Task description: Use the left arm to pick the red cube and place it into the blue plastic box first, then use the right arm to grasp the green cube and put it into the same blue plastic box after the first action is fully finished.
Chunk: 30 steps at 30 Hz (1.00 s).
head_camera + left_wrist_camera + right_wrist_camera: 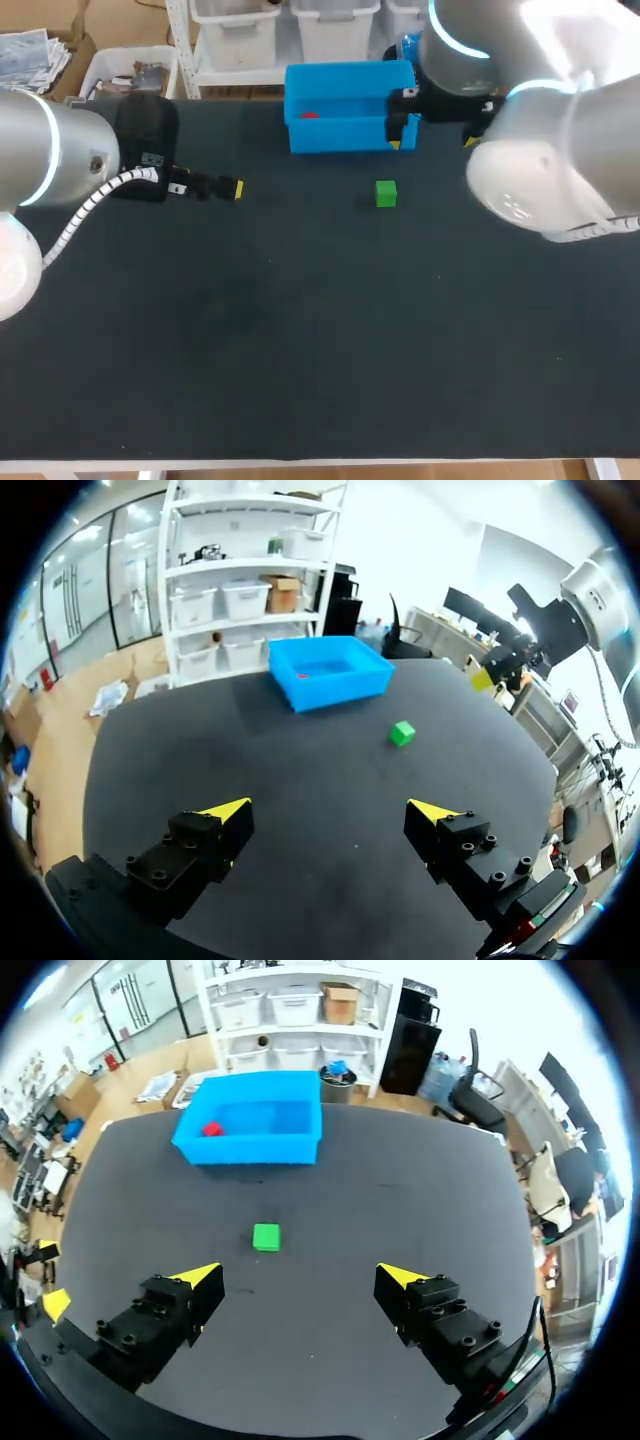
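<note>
The red cube (308, 114) lies inside the blue plastic box (340, 135), near its left end, at the back of the dark table. The green cube (386, 193) sits on the mat in front of the box. My left gripper (331, 810) is open and empty, back from the box and to the left of the green cube (402, 733). In the head view the left gripper (228, 188) hangs at the left. My right gripper (298, 1278) is open and empty, raised above the table, with the green cube (266, 1237) ahead of it and the box (250, 1148) beyond.
My right arm (540, 160) looms over the table's back right corner beside the box. The table's white front edge (320, 468) runs along the near side. Dark mat stretches between the green cube and that edge.
</note>
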Available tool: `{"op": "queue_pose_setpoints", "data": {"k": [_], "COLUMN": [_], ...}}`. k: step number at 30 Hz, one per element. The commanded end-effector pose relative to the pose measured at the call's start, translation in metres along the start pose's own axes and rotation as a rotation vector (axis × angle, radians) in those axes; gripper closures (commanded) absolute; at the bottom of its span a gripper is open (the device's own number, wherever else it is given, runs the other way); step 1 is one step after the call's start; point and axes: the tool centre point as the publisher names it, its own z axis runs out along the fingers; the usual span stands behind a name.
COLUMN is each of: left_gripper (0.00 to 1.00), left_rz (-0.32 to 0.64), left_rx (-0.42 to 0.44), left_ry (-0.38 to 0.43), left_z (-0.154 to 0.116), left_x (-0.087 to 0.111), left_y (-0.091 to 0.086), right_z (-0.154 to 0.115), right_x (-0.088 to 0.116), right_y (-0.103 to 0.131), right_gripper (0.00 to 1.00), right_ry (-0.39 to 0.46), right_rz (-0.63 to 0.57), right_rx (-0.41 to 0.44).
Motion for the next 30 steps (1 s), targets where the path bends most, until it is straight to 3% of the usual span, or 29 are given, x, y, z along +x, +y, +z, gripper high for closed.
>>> {"op": "queue_pose_setpoints", "data": {"k": [1, 10, 19, 30], "left_gripper": [0.0, 0.0, 0.0, 0.0], "left_rz": [0.001, 0.001, 0.001, 0.001], "left_rx": [0.008, 0.008, 0.008, 0.008], "left_ry": [-0.002, -0.002, -0.002, -0.002], "left_z": [0.0, 0.0, 0.0, 0.0], "left_x": [0.0, 0.0, 0.0, 0.0], "left_y": [0.002, 0.002, 0.002, 0.002], "right_z": [-0.002, 0.001, 0.034, 0.082], "right_x": [0.002, 0.001, -0.01, -0.012], "right_y": [0.002, 0.003, 0.007, 0.018], "right_gripper": [0.0, 0.0, 0.0, 0.0], "right_ry": [-0.007, -0.005, 0.042, 0.05], "right_rz": [0.003, 0.016, 0.056, 0.004], "right_rx": [0.131, 0.125, 0.074, 0.0]}}
